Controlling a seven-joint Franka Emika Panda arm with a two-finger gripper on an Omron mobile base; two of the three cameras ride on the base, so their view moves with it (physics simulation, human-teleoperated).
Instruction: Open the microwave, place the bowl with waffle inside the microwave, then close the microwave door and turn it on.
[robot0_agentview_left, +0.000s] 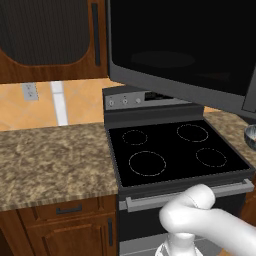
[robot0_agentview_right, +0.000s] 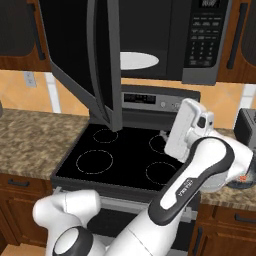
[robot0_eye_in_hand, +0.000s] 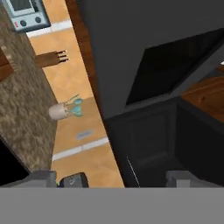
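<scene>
White lettering runs along the arm's (robot0_agentview_right: 192, 182) dark joint band, too small to read, and the microwave's (robot0_agentview_right: 165, 40) button panel (robot0_agentview_right: 202, 42) shows rows of pale marks just as illegible. The microwave door (robot0_agentview_right: 82, 60) stands swung wide open over the stove (robot0_agentview_right: 125, 155), baring the white turntable plate (robot0_agentview_right: 137, 61) inside. The bowl (robot0_agentview_left: 250, 136) sits on the desk (robot0_agentview_left: 50, 160) right of the stove, cut off by the frame edge; its contents are hidden. The hand (robot0_eye_in_hand: 111, 180) has its fingertips (robot0_eye_in_hand: 180, 178) set wide apart, holding nothing, raised above the stove's right side.
</scene>
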